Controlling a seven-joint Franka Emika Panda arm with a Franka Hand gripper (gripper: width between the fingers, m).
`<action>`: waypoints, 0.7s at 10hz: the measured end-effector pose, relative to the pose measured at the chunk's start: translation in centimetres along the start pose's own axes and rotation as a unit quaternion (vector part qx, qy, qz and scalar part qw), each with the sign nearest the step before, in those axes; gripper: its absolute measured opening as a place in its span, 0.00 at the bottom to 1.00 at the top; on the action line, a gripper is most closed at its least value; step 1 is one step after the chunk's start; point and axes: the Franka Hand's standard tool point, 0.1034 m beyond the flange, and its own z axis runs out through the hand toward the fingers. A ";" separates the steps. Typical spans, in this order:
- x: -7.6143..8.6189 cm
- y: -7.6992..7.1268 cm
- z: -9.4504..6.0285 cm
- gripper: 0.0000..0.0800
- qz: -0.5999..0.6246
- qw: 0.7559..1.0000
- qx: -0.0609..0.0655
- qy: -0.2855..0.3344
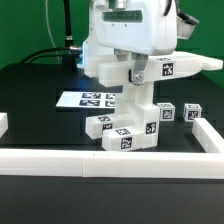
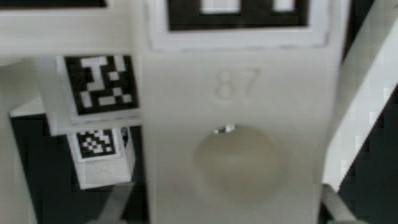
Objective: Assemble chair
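Several chair parts (image 1: 125,132) sit clustered on the black table (image 1: 40,85), just behind the front border rail (image 1: 100,160), their black-and-white tags turned toward us; out of that cluster an upright slab (image 1: 141,105) rises straight to the gripper (image 1: 135,85), which hangs directly over it on the white arm. We cannot tell whether the hand is clenched on this slab or only poised around it; in the exterior view the fingertips merge with the white plastic, and the wrist view shows us no finger clearly.

At the gripper's height a flat slab (image 1: 188,64), tagged on its near edge, juts toward the exterior view's right; what carries it we cannot tell. Two small tagged cubes sit side by side on the table, to the exterior view's right of the cluster and apart from it; the marker board (image 1: 88,99) lies flat behind the cluster, partly hidden by the upright slab.

In the wrist view we see a white slab face very close, filling the middle; it bears a raised "87", a shallow round dimple below that, and a tag cut off at the frame's edge; just beside it are two other tagged parts, one above the other in the view.
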 end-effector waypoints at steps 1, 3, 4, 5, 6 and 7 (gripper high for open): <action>0.1 0.0 0.0 0.36 0.014 1.000 0.005 0.002; 0.1 0.0 0.1 0.36 0.011 1.000 0.004 0.002; 0.1 0.0 0.1 0.36 0.011 1.000 0.004 0.002; 0.1 0.0 0.1 0.36 0.016 1.000 0.004 0.002; 0.2 0.1 0.1 0.36 0.033 0.999 0.004 0.003; 0.2 0.1 0.1 0.36 0.050 0.999 0.003 0.002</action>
